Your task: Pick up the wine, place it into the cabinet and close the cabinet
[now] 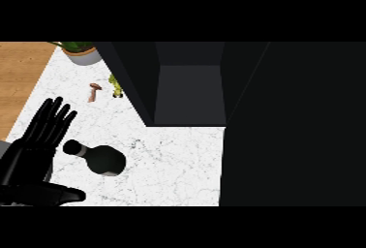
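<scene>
A dark wine bottle (100, 157) stands on the white marble counter (172, 164), seen from above, its neck toward the left. My left hand (36, 140) is open just left of it, fingers straight and pointing up the view, thumb low near the bottom edge. The fingers do not touch the bottle. The dark cabinet (190, 92) stands behind the bottle with its door (293, 126) swung open at the right, showing a grey inner floor. My right hand does not show.
A potted plant (82, 52) sits at the counter's back left. A small brown object (94, 92) and a small green one (115, 86) lie near the cabinet's left side. A wooden surface (22, 82) borders the counter on the left.
</scene>
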`<action>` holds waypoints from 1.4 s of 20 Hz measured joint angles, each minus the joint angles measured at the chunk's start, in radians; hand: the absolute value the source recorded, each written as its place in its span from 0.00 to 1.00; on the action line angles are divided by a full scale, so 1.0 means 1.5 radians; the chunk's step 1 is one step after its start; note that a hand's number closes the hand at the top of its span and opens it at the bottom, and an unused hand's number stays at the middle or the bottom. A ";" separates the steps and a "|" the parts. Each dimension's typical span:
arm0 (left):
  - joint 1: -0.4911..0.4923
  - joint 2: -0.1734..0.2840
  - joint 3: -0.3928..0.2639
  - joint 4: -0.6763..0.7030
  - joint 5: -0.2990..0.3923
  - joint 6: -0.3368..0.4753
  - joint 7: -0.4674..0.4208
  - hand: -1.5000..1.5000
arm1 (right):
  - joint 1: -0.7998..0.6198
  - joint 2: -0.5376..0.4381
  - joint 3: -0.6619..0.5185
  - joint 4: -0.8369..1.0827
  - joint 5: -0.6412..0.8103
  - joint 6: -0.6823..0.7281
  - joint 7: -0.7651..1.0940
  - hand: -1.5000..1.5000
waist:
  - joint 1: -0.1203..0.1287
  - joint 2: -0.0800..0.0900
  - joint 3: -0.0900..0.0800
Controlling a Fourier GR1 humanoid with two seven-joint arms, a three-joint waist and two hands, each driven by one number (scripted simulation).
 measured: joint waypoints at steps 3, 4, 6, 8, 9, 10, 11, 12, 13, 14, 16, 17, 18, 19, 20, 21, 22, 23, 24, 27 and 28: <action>-0.009 0.013 0.022 0.052 0.000 -0.021 -0.028 0.00 | 0.000 0.002 -0.004 0.000 -0.004 0.003 -0.002 0.00 | -0.001 0.000 0.000; -0.010 0.014 0.027 0.076 -0.003 -0.031 -0.047 0.00 | 0.002 0.002 -0.001 0.000 -0.003 0.006 -0.004 0.00 | -0.001 0.000 0.000; 0.001 0.015 0.031 0.094 -0.013 -0.043 -0.070 0.00 | 0.004 0.006 0.008 -0.006 0.002 0.002 0.002 0.00 | -0.001 0.000 0.000; -0.003 0.018 0.036 0.120 -0.018 -0.054 -0.085 0.00 | 0.009 0.009 0.014 -0.004 0.007 0.004 -0.003 0.00 | -0.001 0.000 0.000; 0.002 0.017 0.036 0.127 -0.024 -0.057 -0.093 0.00 | 0.008 0.009 0.015 -0.006 0.008 0.005 0.000 0.00 | 0.000 0.000 0.000; -0.004 0.017 0.037 0.151 -0.036 -0.059 -0.112 0.00 | 0.010 0.010 0.018 -0.006 0.008 0.005 0.001 0.00 | -0.001 0.000 0.000; -0.011 0.020 0.039 0.173 -0.047 -0.061 -0.127 0.00 | 0.007 0.009 0.013 -0.004 0.006 0.008 -0.001 0.00 | -0.001 0.000 0.000; -0.012 0.028 0.045 0.194 -0.048 -0.073 -0.139 0.00 | 0.007 0.005 0.007 -0.004 0.004 0.012 0.000 0.00 | -0.001 0.000 0.000; -0.020 0.033 0.049 0.216 -0.053 -0.079 -0.151 0.00 | 0.003 0.005 0.007 -0.005 0.004 0.010 0.002 0.00 | -0.001 0.000 0.000; -0.020 0.033 0.047 0.227 -0.061 -0.082 -0.163 0.00 | -0.002 0.003 -0.002 0.002 0.000 0.013 -0.001 0.00 | -0.001 0.000 0.000; -0.032 0.038 0.050 0.257 -0.068 -0.088 -0.174 0.00 | 0.010 0.008 0.005 -0.004 0.001 0.016 -0.005 0.00 | -0.001 0.000 0.000; -0.031 0.035 0.047 0.275 -0.079 -0.090 -0.194 0.00 | 0.011 0.014 0.019 -0.006 0.010 0.010 -0.001 0.00 | -0.001 0.000 0.000; -0.028 0.037 0.050 0.288 -0.083 -0.095 -0.208 0.00 | 0.007 0.014 0.022 -0.008 0.012 0.008 0.005 0.00 | -0.001 0.000 0.000; -0.031 0.038 0.049 0.300 -0.089 -0.097 -0.218 0.00 | 0.011 0.011 0.016 -0.006 0.011 0.013 0.004 0.00 | -0.001 0.000 0.000; -0.038 0.039 0.050 0.311 -0.090 -0.098 -0.220 0.00 | 0.008 0.011 0.016 -0.005 0.012 0.013 0.005 0.00 | -0.001 0.000 0.000; -0.035 0.042 0.051 0.311 -0.089 -0.104 -0.221 0.00 | 0.010 0.008 0.004 -0.004 0.007 0.018 0.001 0.00 | -0.001 0.000 0.000; -0.047 0.042 0.050 0.333 -0.095 -0.103 -0.227 0.00 | 0.015 0.009 0.005 -0.004 0.007 0.021 -0.005 0.00 | -0.001 0.000 0.000; -0.053 0.039 0.047 0.348 -0.102 -0.101 -0.235 0.00 | 0.006 0.006 -0.007 0.002 0.000 0.022 -0.003 0.00 | -0.001 0.000 0.000; -0.060 0.040 0.048 0.371 -0.108 -0.103 -0.251 0.00 | 0.005 0.004 -0.010 -0.002 -0.003 0.022 0.001 0.00 | -0.002 0.000 0.000; -0.079 0.038 0.045 0.424 -0.121 -0.104 -0.279 0.00 | 0.000 0.009 -0.004 -0.002 0.002 0.018 0.003 0.00 | -0.002 0.000 0.000; -0.084 0.037 0.043 0.441 -0.128 -0.104 -0.290 0.00 | -0.018 0.009 -0.003 0.000 0.004 0.009 0.014 0.00 | -0.001 0.000 0.000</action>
